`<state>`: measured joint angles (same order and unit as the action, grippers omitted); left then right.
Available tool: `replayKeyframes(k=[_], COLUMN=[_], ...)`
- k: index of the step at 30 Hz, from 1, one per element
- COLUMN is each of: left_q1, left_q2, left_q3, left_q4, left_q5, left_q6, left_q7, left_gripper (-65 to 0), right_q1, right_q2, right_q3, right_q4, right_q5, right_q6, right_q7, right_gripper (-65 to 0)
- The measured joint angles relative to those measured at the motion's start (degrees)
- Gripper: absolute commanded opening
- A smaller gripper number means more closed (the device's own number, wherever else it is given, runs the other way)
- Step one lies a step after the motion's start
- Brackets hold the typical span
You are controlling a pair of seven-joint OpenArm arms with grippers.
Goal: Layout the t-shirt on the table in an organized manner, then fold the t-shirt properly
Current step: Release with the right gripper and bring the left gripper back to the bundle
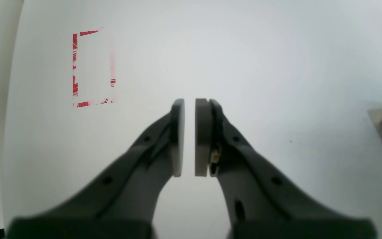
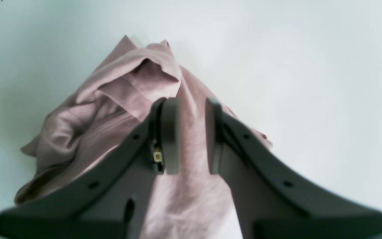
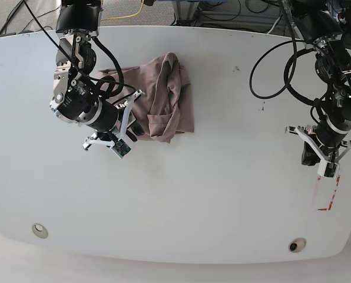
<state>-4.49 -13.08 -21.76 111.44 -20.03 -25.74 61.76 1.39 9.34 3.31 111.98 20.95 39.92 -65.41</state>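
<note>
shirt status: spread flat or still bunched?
Bunched. The t-shirt lies in a crumpled heap on the table, with overlapping folds and a raised ridge in the right wrist view; no sleeves laid out.

A soft, thin, matt mauve knit cloth is seen in the t-shirt (image 2: 121, 109), a smooth glossy white surface in the table (image 3: 222, 194), and matt dark plastic in the right gripper (image 2: 192, 136).

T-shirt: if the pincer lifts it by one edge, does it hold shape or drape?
The t-shirt lies crumpled in soft folds, so it will probably drape and hang limp. The thin knit looks light. On the glossy table, a push would likely bunch it rather than slide it whole.
</note>
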Motion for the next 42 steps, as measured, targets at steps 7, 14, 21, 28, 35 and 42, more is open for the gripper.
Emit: replayKeyframes(k=[7, 14, 21, 28, 35, 42], left_q1=[0.7, 1.4, 1.9, 3.5, 3.6, 4.9], left_q2=[0.2, 0.2, 0.2, 0.2, 0.0, 0.0], left_q3=[0.2, 0.3, 0.3, 0.3, 0.3, 0.4], left_q4=[0.0, 0.0, 0.0, 0.0, 0.0, 0.2], left_q5=[-0.1, -0.1, -0.1, -0.1, -0.1, -3.0], left_q6=[0.0, 0.0, 0.0, 0.0, 0.0, -4.7], left_q7=[-0.4, -0.2, -0.3, -0.3, -0.4, 0.0], left_gripper=[-60.7, -60.7, -60.7, -60.7, -60.7, -60.7], right_q1=[0.5, 0.0, -0.5, -0.2, 1.0, 3.1], right_q2=[0.0, -0.1, -0.1, -2.3, -7.8, -8.5], right_q3=[0.0, 0.0, -0.7, -7.5, -8.6, -8.3], right_q4=[-4.3, -11.2, -13.7, -9.7, -9.1, -9.2], right_q5=[-6.2, -7.1, -7.2, -6.9, -7.3, -7.0], right_q6=[0.1, 0.1, 0.1, 0.0, 0.2, 0.2], right_q7=[4.2, 10.4, 11.1, 10.1, 7.6, 7.3], right_gripper=[-52.0, -52.3, -52.3, -52.2, -52.0, -52.0])
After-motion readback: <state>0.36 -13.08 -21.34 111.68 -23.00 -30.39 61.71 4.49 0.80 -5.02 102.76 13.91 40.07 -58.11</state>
